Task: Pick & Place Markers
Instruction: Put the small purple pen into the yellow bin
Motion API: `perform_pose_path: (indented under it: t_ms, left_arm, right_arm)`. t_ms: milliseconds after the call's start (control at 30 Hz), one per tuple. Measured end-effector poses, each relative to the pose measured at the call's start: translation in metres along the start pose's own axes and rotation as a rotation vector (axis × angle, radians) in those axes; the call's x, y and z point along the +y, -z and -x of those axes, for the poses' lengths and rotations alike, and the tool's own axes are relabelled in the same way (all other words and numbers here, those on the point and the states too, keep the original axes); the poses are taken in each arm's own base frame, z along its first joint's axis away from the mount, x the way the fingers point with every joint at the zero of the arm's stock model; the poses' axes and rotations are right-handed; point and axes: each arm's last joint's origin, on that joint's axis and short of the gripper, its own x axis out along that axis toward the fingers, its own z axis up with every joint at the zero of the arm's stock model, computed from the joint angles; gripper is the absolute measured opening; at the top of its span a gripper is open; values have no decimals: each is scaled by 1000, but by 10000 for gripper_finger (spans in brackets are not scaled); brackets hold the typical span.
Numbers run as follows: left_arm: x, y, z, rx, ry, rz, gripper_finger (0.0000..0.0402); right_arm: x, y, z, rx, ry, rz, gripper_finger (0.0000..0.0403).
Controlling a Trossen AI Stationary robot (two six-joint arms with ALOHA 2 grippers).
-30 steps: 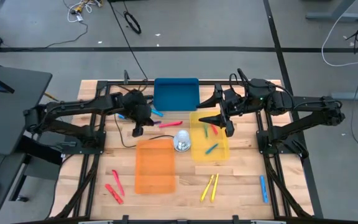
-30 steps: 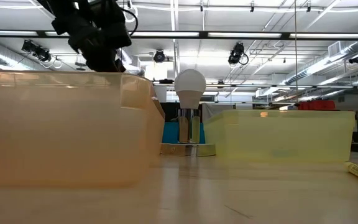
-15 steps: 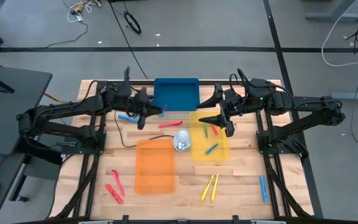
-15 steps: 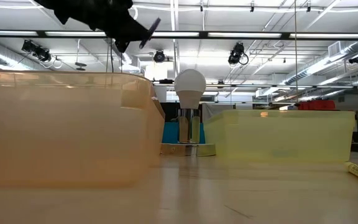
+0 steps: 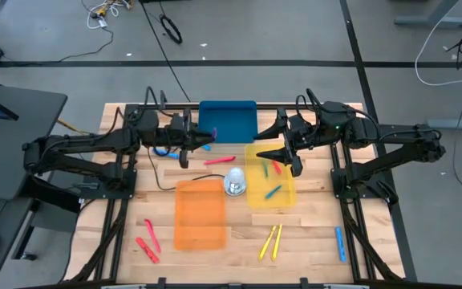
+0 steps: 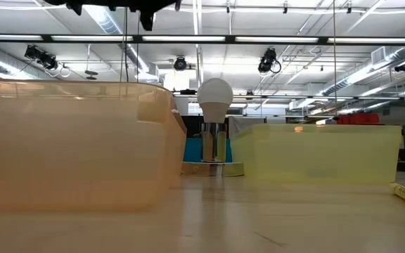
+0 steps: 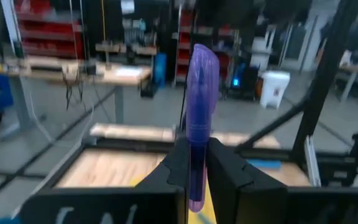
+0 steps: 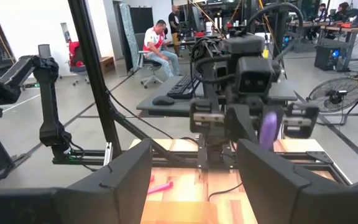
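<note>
Overhead, left tool (image 5: 201, 143) clenched on a purple marker (image 7: 199, 118), held aloft beside the blue tray's (image 5: 228, 120) left edge. Right tool (image 5: 289, 152) released, hovering over the yellow tray (image 5: 269, 201). Other markers scattered across the table (image 5: 311, 237).

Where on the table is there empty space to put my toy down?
Bare wood shows between the orange tray and the two yellow markers, and right of the yellow tray above the blue marker. It is crowded between the blue tray and the lamp.
</note>
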Motion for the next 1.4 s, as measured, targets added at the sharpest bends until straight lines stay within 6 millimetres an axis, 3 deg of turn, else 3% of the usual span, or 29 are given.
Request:
perform_pose_path:
  t_ms: [267, 700, 1167, 1400]
  left_arm:
    - [-12, -12, -2, -92, -59, 56, 35]
    - [-17, -56, -6, -163, -56, 59, 35]
    - [-28, -104, -57, -194, 18, -7, 35]
    - [-32, -114, -75, -157, 54, -26, 35]
  right_arm:
    - [-2, 0, 0, -5, 58, -36, 235]
    - [-6, -10, 1, -110, 154, -50, 235]
    - [-13, -28, -23, 2, 209, 4, 235]
    - [-14, -31, -32, 9, 200, 44, 235]
